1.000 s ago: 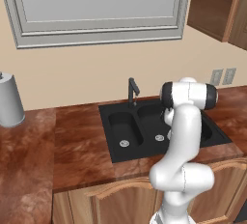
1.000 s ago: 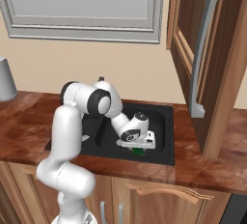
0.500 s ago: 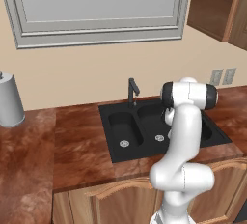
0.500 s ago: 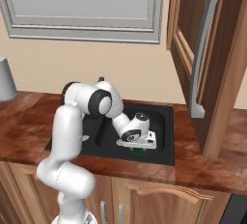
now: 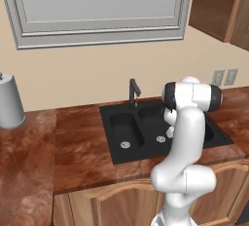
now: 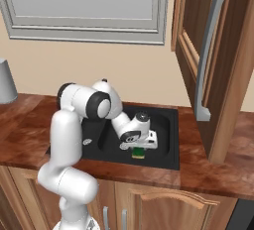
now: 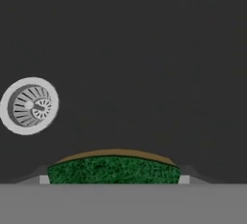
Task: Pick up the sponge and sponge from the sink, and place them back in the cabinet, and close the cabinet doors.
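At the far left a grey canister stands on the brown counter, well apart from the work and presumably parked there out of the way. Next comes the black sink, with the slim faucet at its back edge and a silver drain in the basin floor. The arm bends down into the right-hand basin so that the gripper can reach the sponge near the front wall of that basin. In the hand view the sponge's green top and bowed yellow edge sit squeezed between the two fingertips, so the gripper is closed on the sponge, which looks still low over the sink floor; I judge the grasp just made and the lift already under way. I cannot make out a second sponge. To the right, a tall brown cabinet door stands swung open, probably left so for the sponge to go inside. No brand, label or readable writing shows anywhere.
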Robot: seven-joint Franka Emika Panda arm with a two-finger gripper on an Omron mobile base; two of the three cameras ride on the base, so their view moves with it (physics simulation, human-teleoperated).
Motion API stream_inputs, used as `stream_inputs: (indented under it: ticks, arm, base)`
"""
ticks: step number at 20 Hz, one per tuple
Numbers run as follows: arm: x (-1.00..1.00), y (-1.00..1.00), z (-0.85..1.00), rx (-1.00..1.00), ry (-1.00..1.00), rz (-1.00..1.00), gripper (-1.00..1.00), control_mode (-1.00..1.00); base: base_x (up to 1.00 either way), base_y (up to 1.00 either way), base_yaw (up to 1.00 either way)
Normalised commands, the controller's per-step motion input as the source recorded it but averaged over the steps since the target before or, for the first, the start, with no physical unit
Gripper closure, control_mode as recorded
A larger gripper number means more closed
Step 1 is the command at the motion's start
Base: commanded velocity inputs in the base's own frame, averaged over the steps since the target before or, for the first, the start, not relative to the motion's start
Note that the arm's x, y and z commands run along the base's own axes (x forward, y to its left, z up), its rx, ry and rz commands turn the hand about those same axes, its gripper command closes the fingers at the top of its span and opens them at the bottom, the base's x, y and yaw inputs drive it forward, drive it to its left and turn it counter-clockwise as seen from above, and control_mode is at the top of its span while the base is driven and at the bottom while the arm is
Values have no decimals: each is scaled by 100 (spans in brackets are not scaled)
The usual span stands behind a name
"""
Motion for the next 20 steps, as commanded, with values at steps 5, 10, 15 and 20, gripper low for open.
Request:
stream_inputs:
  ticks: [5, 10, 15, 20]
  arm:
    - [0, 27, 41, -1, -12, 0, 100, -100]
    - [0, 19, 53, -7, -2, 0, 100, -100]
    - [-4, 9, 57, -9, 0, 0, 100, -100]
    - [-3, 2, 63, -6, 0, 0, 100, -100]
  base:
    - [0, 0, 0]
    - [0, 0, 0]
    - [0, 0, 0]
    - [0, 0, 0]
